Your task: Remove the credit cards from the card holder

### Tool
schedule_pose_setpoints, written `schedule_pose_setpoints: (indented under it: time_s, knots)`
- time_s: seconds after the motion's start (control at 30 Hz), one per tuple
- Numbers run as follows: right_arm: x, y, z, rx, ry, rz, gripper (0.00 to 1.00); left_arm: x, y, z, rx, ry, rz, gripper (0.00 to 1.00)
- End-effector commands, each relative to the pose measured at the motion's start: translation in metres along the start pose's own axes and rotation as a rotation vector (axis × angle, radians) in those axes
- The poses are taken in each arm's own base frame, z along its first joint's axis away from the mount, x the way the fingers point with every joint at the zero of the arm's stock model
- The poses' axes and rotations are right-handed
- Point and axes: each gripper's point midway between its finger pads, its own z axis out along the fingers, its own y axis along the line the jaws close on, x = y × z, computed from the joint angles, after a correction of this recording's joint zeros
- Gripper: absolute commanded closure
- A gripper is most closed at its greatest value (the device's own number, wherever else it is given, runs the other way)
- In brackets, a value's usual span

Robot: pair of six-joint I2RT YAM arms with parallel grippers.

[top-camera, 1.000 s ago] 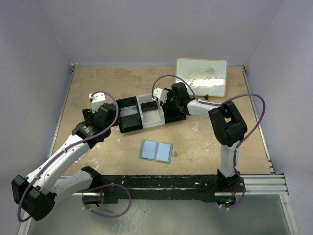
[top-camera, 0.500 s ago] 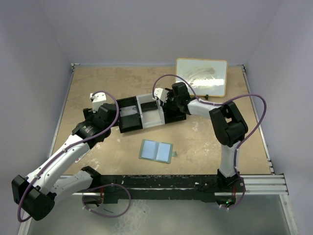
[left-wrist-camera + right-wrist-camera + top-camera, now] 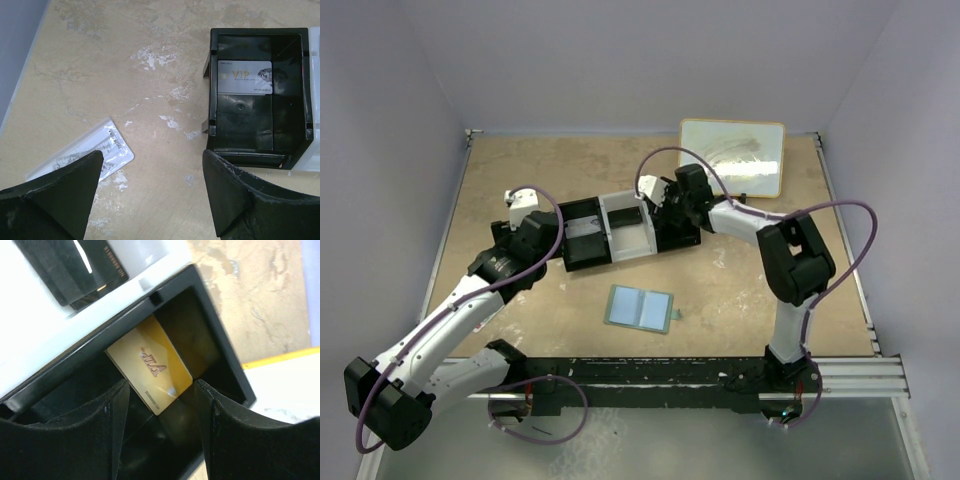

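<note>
Nearest the arm bases, the card holder [image 3: 640,308] lies spread open on the counter [image 3: 520,180], its light blue inside facing up. The top view is too small to tell whether any pocket is still filled.

Further out and to the left, the left claw [image 3: 150,160] hangs spread and empty over bare counter. A clear packet [image 3: 85,155] lies just beside one of its fingers, and the tray [image 3: 620,228] is just to its right. A grey card [image 3: 245,77] lies flat in that tray's left black compartment.

What looks like a dark card [image 3: 75,265] lies in the white middle compartment. Over the right black compartment, the right claw [image 3: 161,390] is also spread and pinches nothing. A gold card [image 3: 150,365] rests on the compartment floor between its fingers [image 3: 115,415], one end tucked under the dividing wall. I cannot tell whether the fingers touch it.

With the cards lying in the tray and apart from the holder, I judge this the release end of a card transfer, with the task near its finish. The next move calls for the right claw to rise straight out of the compartment, clear of its walls and without dragging the gold card. Then the open holder wants a look for any card left in it.

At the far edge, a yellow-rimmed white board [image 3: 732,157] lies untouched.
</note>
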Motion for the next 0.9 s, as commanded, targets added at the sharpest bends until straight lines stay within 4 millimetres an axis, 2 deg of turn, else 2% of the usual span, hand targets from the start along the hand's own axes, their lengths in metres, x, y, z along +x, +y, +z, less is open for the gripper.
schedule_pose_setpoints:
  time_s: [0.0,0.07,0.13,0.17,0.23,0.33,0.43,0.53,0.67,0.87]
  knots:
    - [-0.060,-0.060,-0.059,0.214,-0.168,0.118,0.42,-0.004,-0.003,0.001,0.015,-0.016,-0.004,0.22]
    - [-0.080,-0.075,-0.093,0.304,-0.263,0.229,0.41,-0.004,-0.004,0.001,0.022,-0.015,-0.004,0.22]
    - [-0.096,-0.078,-0.125,0.339,-0.355,0.393,0.39,-0.003,-0.005,0.001,0.030,-0.013,-0.005,0.22]
    - [-0.100,-0.077,-0.143,0.344,-0.379,0.513,0.32,-0.004,-0.006,0.000,0.035,-0.014,-0.006,0.22]
    - [-0.096,-0.060,-0.157,0.289,-0.349,0.696,0.30,-0.004,-0.008,0.000,0.049,-0.013,-0.007,0.22]
    - [-0.087,-0.017,-0.166,0.157,-0.316,0.922,0.26,-0.002,-0.012,0.000,0.070,-0.004,-0.002,0.22]
    - [-0.075,0.018,-0.175,0.101,-0.323,1.140,0.27,0.001,-0.016,0.000,0.085,0.006,0.001,0.23]
    - [-0.073,0.061,-0.180,-0.007,-0.359,1.350,0.29,0.002,-0.022,-0.001,0.119,0.016,0.000,0.23]
    - [-0.067,0.110,-0.185,0.022,-0.293,1.464,0.28,0.004,-0.025,0.000,0.136,0.025,0.003,0.23]
    - [-0.075,0.162,-0.190,0.017,-0.187,1.506,0.29,0.014,-0.039,-0.001,0.195,0.072,-0.013,0.25]
